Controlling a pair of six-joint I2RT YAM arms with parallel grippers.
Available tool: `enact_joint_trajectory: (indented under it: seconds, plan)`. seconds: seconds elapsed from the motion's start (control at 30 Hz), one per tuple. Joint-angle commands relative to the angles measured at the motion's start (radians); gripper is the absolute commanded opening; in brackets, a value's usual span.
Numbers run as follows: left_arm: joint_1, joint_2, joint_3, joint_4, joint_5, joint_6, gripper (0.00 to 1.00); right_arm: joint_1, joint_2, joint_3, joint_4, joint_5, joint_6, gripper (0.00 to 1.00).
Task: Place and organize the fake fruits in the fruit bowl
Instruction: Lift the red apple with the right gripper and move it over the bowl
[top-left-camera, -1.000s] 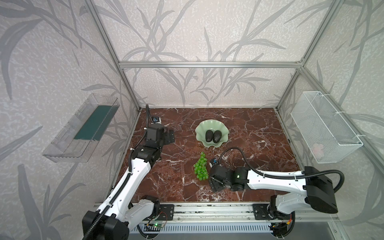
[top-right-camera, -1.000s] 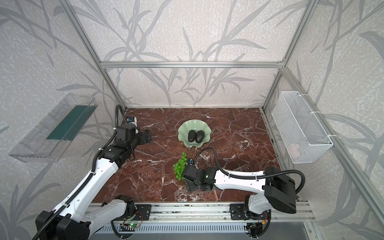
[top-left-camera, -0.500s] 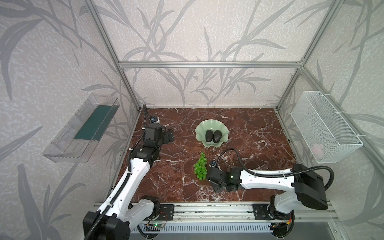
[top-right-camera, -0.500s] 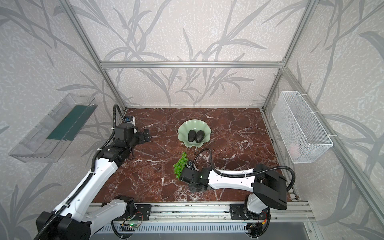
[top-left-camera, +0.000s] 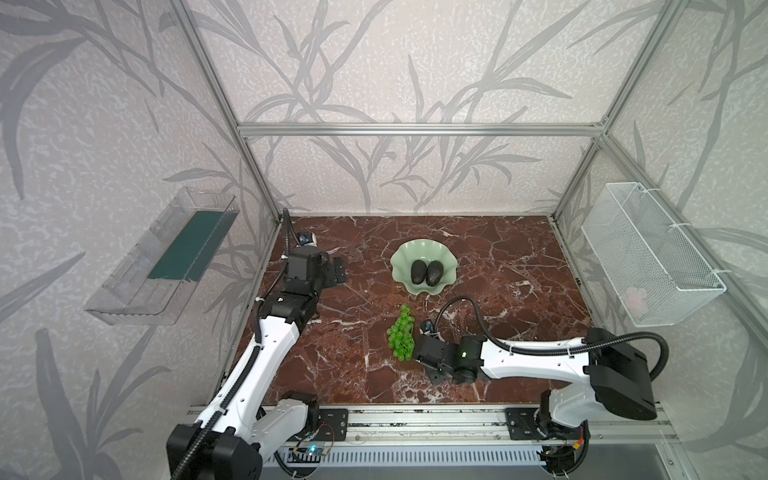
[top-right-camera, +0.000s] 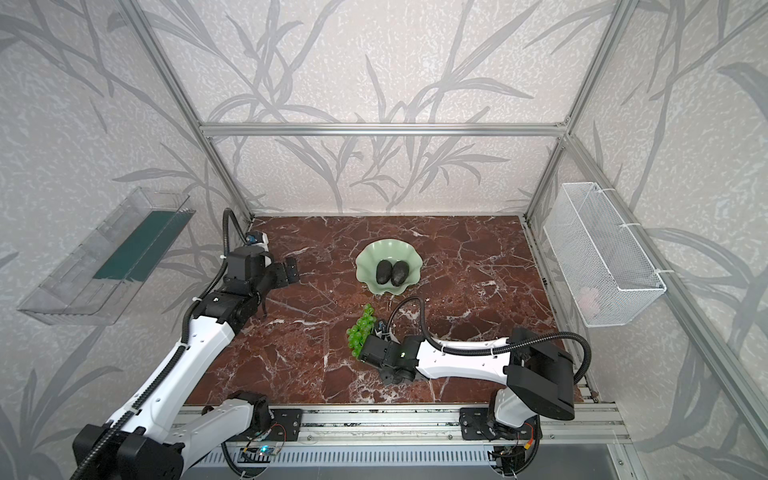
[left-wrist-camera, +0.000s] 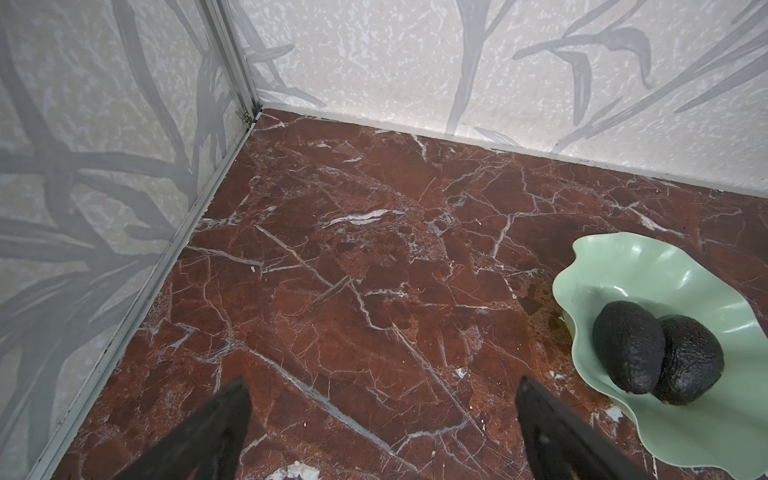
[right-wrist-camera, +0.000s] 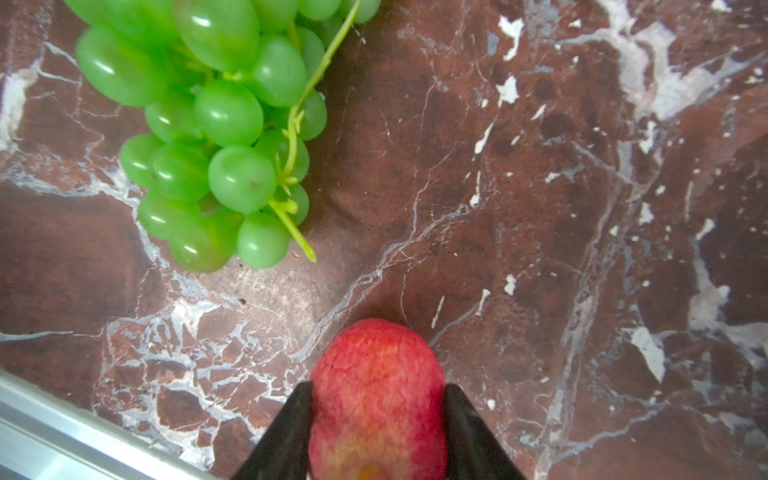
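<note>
The right pincer (right-wrist-camera: 378, 392) is clamped on the small red fruit (right-wrist-camera: 376, 365) near the table's (top-left-camera: 519, 266) front edge, just beside the grapes (right-wrist-camera: 216, 124). From that grip the fruit bowl (top-left-camera: 446, 257) lies toward the back edge. It holds two avocados (top-left-camera: 418, 272) side by side, long axes front to back, with bare dish around them. The left pincer (left-wrist-camera: 383, 380) stands apart and empty by the left edge. Both top views hide the red fruit under the wrist; it probably rests on the table.
</note>
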Motion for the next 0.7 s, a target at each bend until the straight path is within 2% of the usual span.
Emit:
enact_joint_trajectory:
  seconds: [0.0,0.1,0.2,0.3,0.4,0.5,0.67]
  plan:
    - [0.008,-0.002,-0.01,0.004,0.011,-0.005,1.0,-0.006,-0.073,0.08,-0.118,0.077,-0.036,0.4]
    - [0.009,-0.013,-0.014,-0.002,0.003,-0.003,1.0,-0.048,-0.148,0.123,-0.157,0.115,-0.097,0.4]
    - [0.01,-0.026,-0.021,0.002,-0.001,-0.005,1.0,-0.156,-0.218,0.139,-0.109,0.064,-0.173,0.4]
    - [0.013,-0.034,-0.021,0.004,-0.003,-0.008,1.0,-0.282,-0.215,0.186,-0.056,0.041,-0.238,0.39]
    - [0.015,-0.044,-0.025,0.006,-0.003,-0.011,1.0,-0.363,-0.146,0.281,-0.016,0.049,-0.325,0.4]
    - [0.018,-0.05,-0.026,0.007,-0.003,-0.011,1.0,-0.438,-0.051,0.377,0.035,0.008,-0.387,0.39]
    - [0.021,-0.058,-0.032,0.008,0.005,-0.014,1.0,-0.519,0.123,0.547,0.077,-0.028,-0.478,0.4]
